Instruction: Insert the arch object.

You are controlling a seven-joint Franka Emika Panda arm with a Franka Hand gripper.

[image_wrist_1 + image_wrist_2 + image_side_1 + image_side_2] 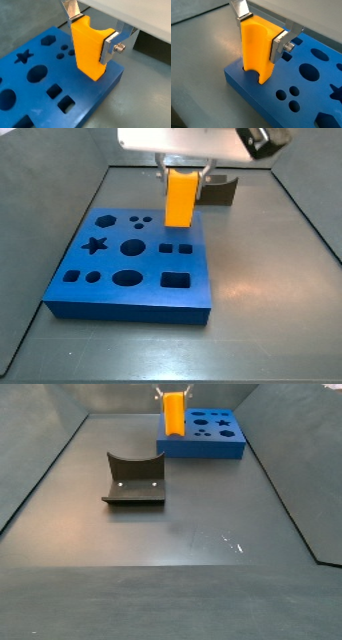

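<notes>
My gripper is shut on a bright orange piece with a rounded notch in one end, an arch shape; it is seen in both wrist views. It hangs upright, its lower end at the far corner of the blue board with shaped holes. I cannot tell whether the end touches the board. In both side views the gripper holds the orange piece over the board. No small dark grey-brown block shows.
The dark fixture stands on the grey floor away from the board; it also shows behind the orange piece in a side view. Low walls bound the floor. The board has star, round and square holes.
</notes>
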